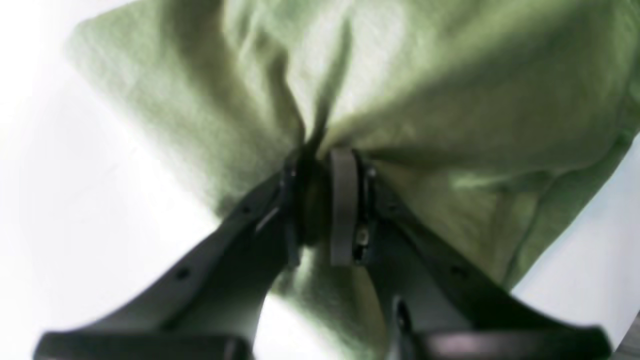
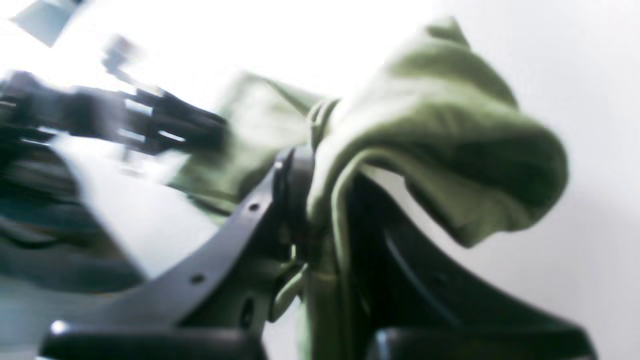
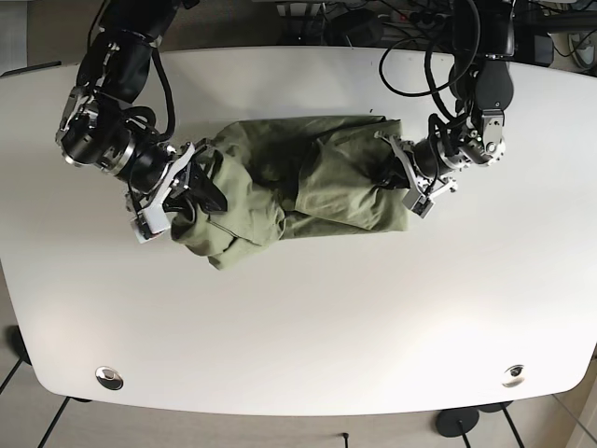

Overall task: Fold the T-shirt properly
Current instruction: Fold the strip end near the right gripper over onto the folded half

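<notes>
Base view shows the green T-shirt (image 3: 298, 191) lying bunched across the middle of the white table (image 3: 308, 327), stretched sideways between the two arms. On that view's left, the right gripper (image 3: 191, 187) has hold of one end of the cloth, and a rumpled lump of fabric hangs over and below it toward the table's near side. On the right of the view, the left gripper (image 3: 410, 177) bites the opposite end, where the cloth lies flatter. From the left wrist camera, the left gripper (image 1: 322, 200) is clamped tight on a pinch of shirt (image 1: 425, 100); folds radiate out from the grey pad (image 1: 344, 205), which suggests the fabric is under some pull. From the right wrist camera, the right gripper (image 2: 312, 200) is likewise closed on cloth, with a thick roll of shirt (image 2: 450, 135) draped over one jaw and a strip of hem running down between them; the other arm shows as a dark blur in the background. Holding both ends at once makes sense as a way to lift or tension the garment so a fold can be carried across evenly, not dragged from one side. Judging by the crumpled shape, the fold is only part done: the shirt looks gathered, not squared. The heaped end at the right gripper is the likelier trouble, since loose layers there could fall unevenly.
</notes>
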Tool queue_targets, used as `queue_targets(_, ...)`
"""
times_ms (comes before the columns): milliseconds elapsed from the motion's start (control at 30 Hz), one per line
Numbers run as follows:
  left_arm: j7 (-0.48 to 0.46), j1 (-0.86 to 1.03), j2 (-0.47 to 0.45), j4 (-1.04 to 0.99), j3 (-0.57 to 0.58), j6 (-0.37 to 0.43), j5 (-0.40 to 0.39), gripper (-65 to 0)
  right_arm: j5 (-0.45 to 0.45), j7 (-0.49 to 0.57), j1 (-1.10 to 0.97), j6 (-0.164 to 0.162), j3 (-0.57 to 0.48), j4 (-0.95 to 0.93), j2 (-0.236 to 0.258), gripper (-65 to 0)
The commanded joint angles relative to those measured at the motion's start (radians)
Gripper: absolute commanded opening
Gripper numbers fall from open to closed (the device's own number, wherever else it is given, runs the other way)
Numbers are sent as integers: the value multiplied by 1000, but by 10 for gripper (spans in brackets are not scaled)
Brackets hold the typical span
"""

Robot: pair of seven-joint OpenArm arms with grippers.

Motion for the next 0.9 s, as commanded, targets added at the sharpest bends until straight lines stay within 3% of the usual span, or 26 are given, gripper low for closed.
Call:
queue_targets(33, 32, -1, 2, 7, 3, 1, 17, -576, 93, 16, 46, -59, -31, 10, 3, -631)
queue_targets(67, 32, -1, 24, 2, 3, 1, 23, -576, 122, 16, 61, -96, -80, -4, -8, -631)
queue_targets(100, 32, -1, 28, 2, 2, 1, 24, -576, 131, 16, 69, -109, -101, -13, -17, -631)
queue_targets(267, 32, -1, 38, 1, 2, 2, 24, -576, 58, 40, 72, -109, -249, -19, -102, -631)
queue_targets(333, 32, -1, 38, 2, 2, 2, 23, -576, -22, 91, 71, -110, -327, -19, -113, -629)
queue_targets(433, 32, 4, 38, 8, 2, 2, 18, -576, -219, 214, 66, -112, -470, -28, -109, -628)
queue_targets(533, 32, 4, 38, 7, 2, 2, 18, -576, -384, 338, 71, -112, -597, -149, -114, -626)
queue_targets(667, 32, 5, 38, 8, 2, 2, 15, -579, -484, 527, 72, -113, -712, -329, -114, -617)
queue_targets(733, 30, 5, 38, 14, 0, 1, 15, -581, -498, 579, 74, -115, -741, -383, -116, -523)
queue_targets(833, 30, 22, 41, 83, -60, -2, 15, -581, -493, 629, 69, -115, -746, -412, -116, -135)
queue_targets(900, 30, 37, 81, 142, -166, -6, 15, -579, -492, 632, 68, -115, -744, -409, -117, -8)
